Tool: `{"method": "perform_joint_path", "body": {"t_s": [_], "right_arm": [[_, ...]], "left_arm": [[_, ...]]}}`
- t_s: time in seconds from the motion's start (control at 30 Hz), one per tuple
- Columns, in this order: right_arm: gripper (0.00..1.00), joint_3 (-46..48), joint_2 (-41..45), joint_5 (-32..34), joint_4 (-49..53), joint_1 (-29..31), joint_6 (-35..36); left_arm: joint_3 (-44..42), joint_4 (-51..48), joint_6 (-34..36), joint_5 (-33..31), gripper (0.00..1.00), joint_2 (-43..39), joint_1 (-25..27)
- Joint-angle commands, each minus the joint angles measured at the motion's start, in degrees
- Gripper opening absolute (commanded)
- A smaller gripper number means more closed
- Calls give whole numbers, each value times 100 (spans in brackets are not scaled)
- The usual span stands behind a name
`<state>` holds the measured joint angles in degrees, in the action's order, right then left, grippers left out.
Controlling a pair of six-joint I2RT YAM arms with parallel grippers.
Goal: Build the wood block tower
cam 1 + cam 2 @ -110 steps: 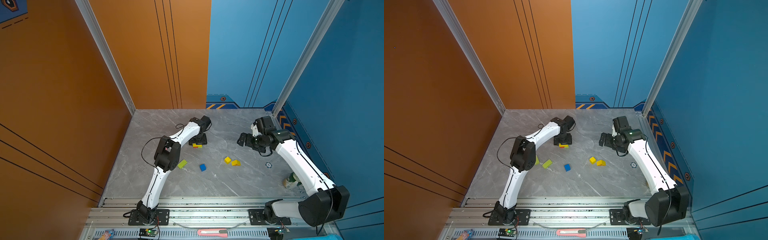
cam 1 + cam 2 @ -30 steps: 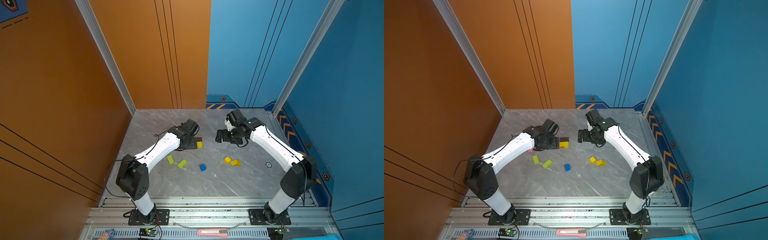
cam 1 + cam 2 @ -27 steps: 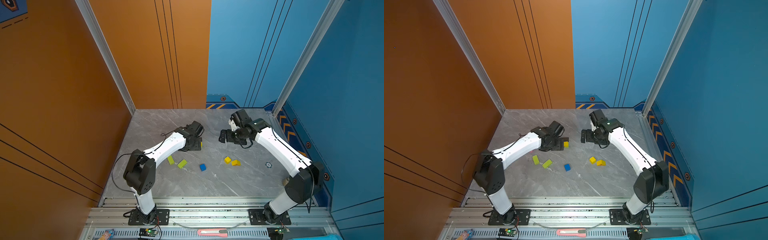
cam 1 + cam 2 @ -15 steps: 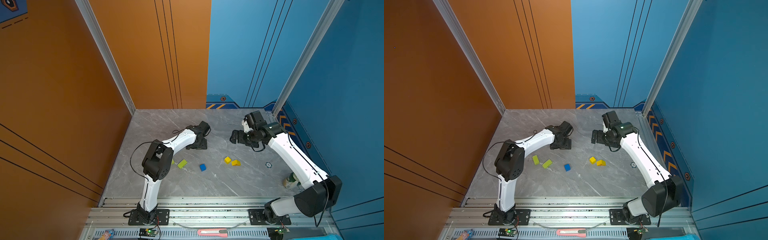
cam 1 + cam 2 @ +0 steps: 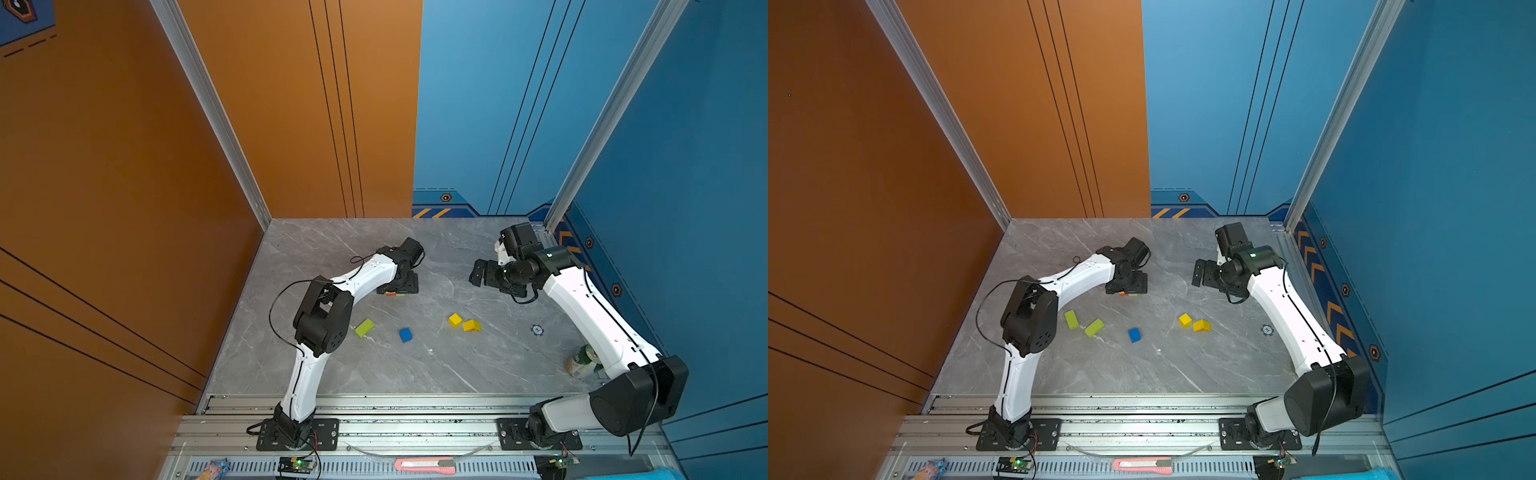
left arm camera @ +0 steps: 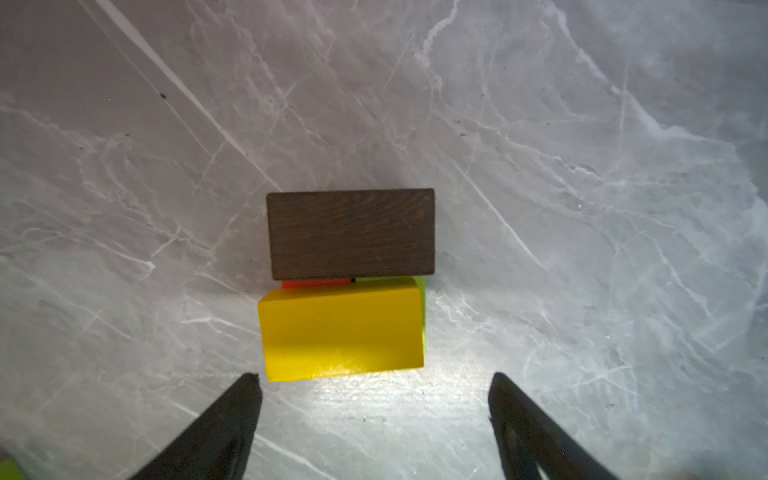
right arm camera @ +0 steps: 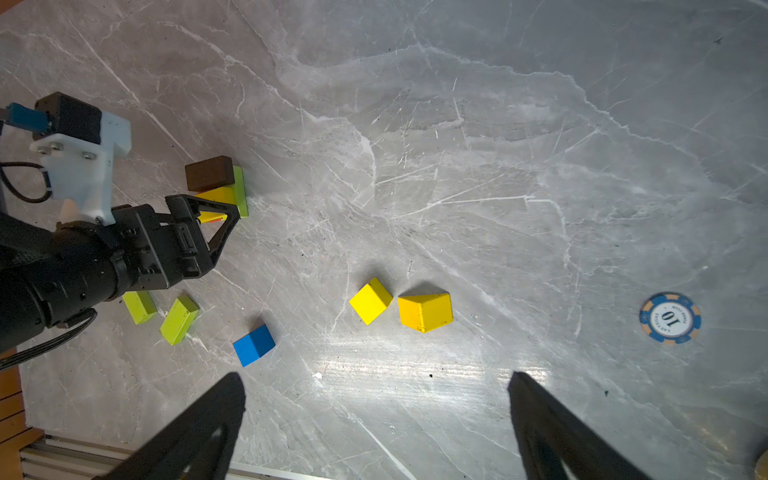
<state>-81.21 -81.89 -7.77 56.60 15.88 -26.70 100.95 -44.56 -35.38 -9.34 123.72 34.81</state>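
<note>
Grey marble-pattern tabletop (image 6: 540, 124): smooth, stone-look, soft sheen with a bright glare patch.
Dark brown rectangular wood bar (image 6: 351, 232): matt, fine grain lines showing.
Yellow painted rectangular bar (image 6: 340, 328): smooth opaque paint, satin, faint glare at one edge.
Lime-green painted bars (image 7: 179, 319): smooth paint, low sheen.
Blue painted cube (image 7: 253, 345): smooth, nearly matt.
Yellow painted cube (image 7: 370, 300): smooth, even paint.
Yellow triangular prism (image 7: 424, 311): smooth paint, deeper tone.
Blue round disc (image 7: 670, 318): smooth, plastic-looking, printed face.
White arm shells (image 5: 582, 303): glossy moulded plastic.
Black arm joints (image 5: 322, 320): matt.
Silver rail (image 5: 415, 415), lower part of both top views: bare metal, dull shine.
</note>
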Motion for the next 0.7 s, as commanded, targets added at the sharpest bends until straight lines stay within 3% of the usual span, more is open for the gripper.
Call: {"method": "perform_joint_path", "body": {"t_s": [0.0,0.67], "right_arm": [[100,79,70,-49,167,-54,164],[100,7,-88,-85,176,-89,146]], "left_arm": [[151,-203,82,-11,87,143,-45],[384,-334,172,-35,87,195,-114]]}}
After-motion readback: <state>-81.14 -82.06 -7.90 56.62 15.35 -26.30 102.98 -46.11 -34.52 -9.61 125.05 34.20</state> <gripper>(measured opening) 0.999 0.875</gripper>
